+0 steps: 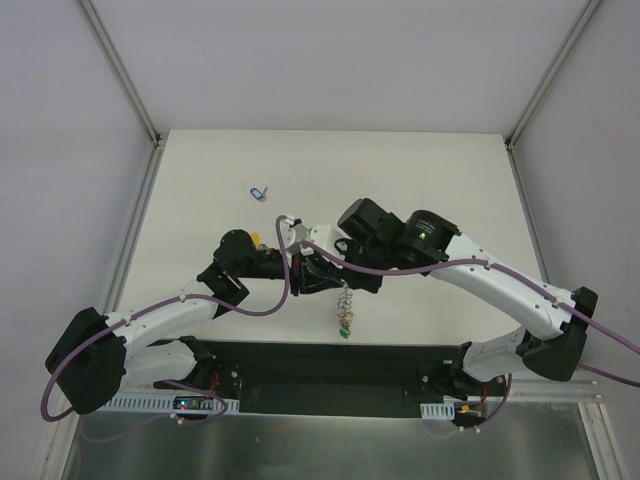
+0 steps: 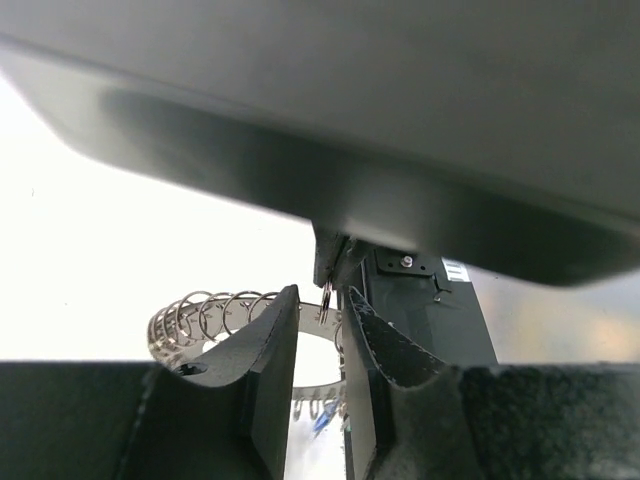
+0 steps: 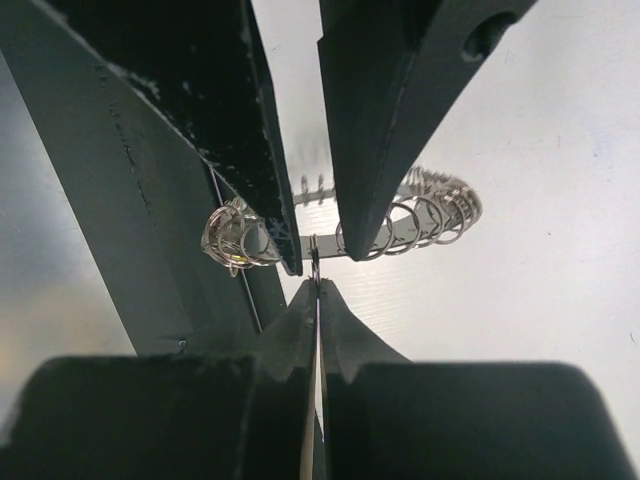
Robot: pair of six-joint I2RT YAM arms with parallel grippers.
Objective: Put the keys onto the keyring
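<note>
The keyring (image 1: 345, 300) hangs on edge between the two arms, above the table. A green-tagged key (image 1: 345, 333) dangles from its lowest point. My right gripper (image 3: 315, 280) is shut on one thin wire loop (image 3: 314, 250) at the ring's rim. My left gripper (image 2: 320, 295) faces it, open by a narrow gap, one finger on each side of that same loop. Behind its fingers (image 2: 265, 370) stand the ring's grey disc and its row of wire loops (image 2: 205, 315). A blue tag (image 2: 322, 420) shows low in the gap. Another blue-tagged key (image 1: 259, 192) lies loose on the table.
A yellow tag (image 1: 257, 240) shows beside the left wrist, and a yellowish bit sits among the bunched loops (image 3: 235, 240). Purple cables loop over both arms. The black base plate (image 1: 320, 365) runs along the near edge. Metal frame posts stand at the table's far corners.
</note>
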